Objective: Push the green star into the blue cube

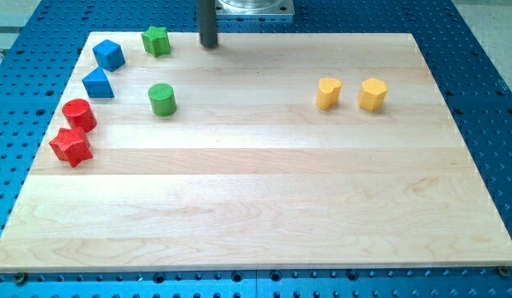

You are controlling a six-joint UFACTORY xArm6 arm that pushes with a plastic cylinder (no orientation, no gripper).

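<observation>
The green star (pixel 156 40) lies near the view's top left corner of the wooden board (pixel 256 207). The blue cube (pixel 108 55) sits just left of it and slightly lower, with a small gap between them. My tip (pixel 209 45) is at the board's top edge, to the right of the green star and apart from it.
A blue triangular block (pixel 98 84) lies below the blue cube. A red cylinder (pixel 79 114) and a red star (pixel 71 146) sit at the left edge. A green cylinder (pixel 161 99) is below the green star. Two yellow blocks (pixel 328 93) (pixel 373 94) sit at the right.
</observation>
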